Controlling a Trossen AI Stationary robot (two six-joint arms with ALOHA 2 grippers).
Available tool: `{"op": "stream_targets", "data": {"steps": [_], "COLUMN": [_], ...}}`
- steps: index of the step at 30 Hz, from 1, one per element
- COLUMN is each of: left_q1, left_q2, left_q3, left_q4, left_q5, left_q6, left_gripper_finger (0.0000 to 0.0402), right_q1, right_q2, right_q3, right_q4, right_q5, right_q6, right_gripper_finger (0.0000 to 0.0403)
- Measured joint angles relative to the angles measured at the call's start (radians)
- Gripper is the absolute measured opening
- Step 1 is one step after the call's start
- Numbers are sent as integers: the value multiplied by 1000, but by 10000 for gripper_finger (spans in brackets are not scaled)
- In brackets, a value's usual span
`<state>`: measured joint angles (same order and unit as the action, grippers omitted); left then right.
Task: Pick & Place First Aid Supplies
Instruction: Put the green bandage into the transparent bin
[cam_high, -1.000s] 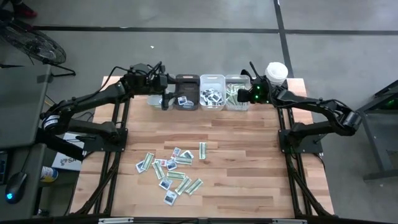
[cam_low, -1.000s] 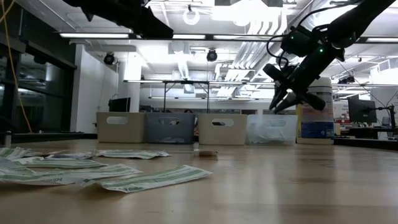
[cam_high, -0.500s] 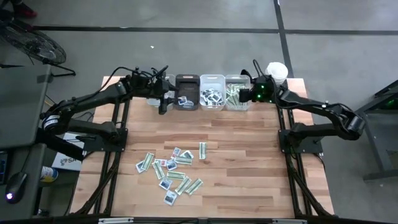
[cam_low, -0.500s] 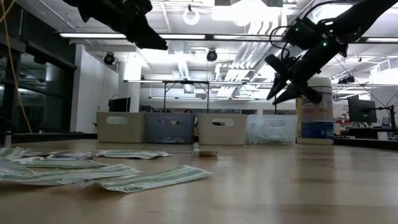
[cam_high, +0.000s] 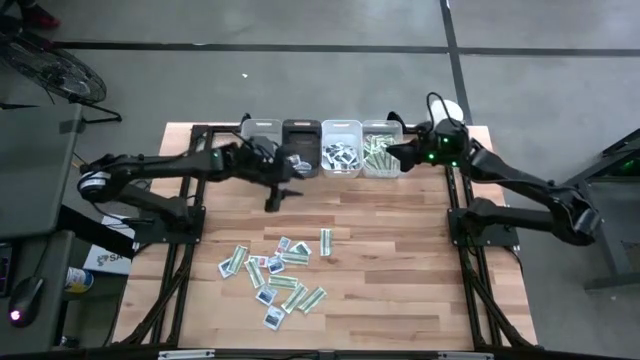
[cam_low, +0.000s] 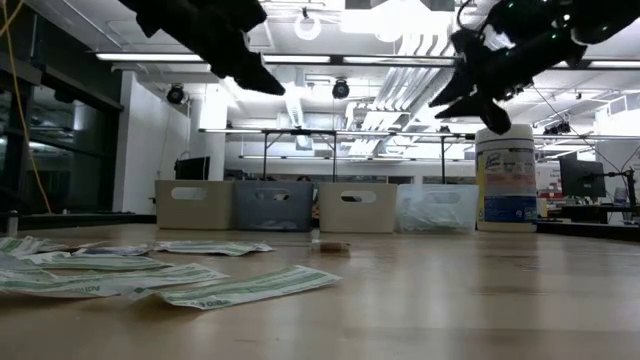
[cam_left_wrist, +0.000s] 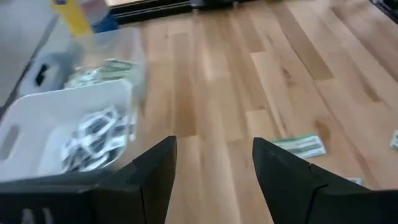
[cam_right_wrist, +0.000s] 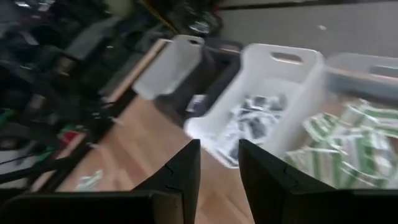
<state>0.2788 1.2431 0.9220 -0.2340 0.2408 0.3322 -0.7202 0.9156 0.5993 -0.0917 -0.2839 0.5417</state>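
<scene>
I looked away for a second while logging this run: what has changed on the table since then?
The left gripper moved from the bins out over bare wood toward the packets, jaws open and empty. The right gripper pulled back above the clear bin, jaws slightly apart. The packets, bins and canister stayed put.

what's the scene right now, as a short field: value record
left gripper: open, empty, above bare table in front of the bins
right gripper: open, empty, over the clear bin
bins: four in a row at the table's far edge
loose packets: scattered cluster on the near table
canister: upright beside the clear bin
</scene>
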Motion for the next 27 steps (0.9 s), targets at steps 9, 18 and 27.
{"op": "stream_targets", "data": {"steps": [9,18,27], "left_q1": [-161,-321,-431], "left_q2": [142,246,352], "left_q3": [0,1,2], "left_q4": [5,106,208], "left_q5": [-89,-221,-360], "left_q6": [-55,-179,-306], "left_gripper_finger": [206,206,206], "right_q1": [43,43,43], "right_q2": [-117,-251,-339], "right_q3": [27,38,37], "right_q4": [-61,-229,-326], "right_q5": [-127,-172,-234], "right_q6": [-89,-171,-213], "right_gripper_finger": [102,101,101]}}
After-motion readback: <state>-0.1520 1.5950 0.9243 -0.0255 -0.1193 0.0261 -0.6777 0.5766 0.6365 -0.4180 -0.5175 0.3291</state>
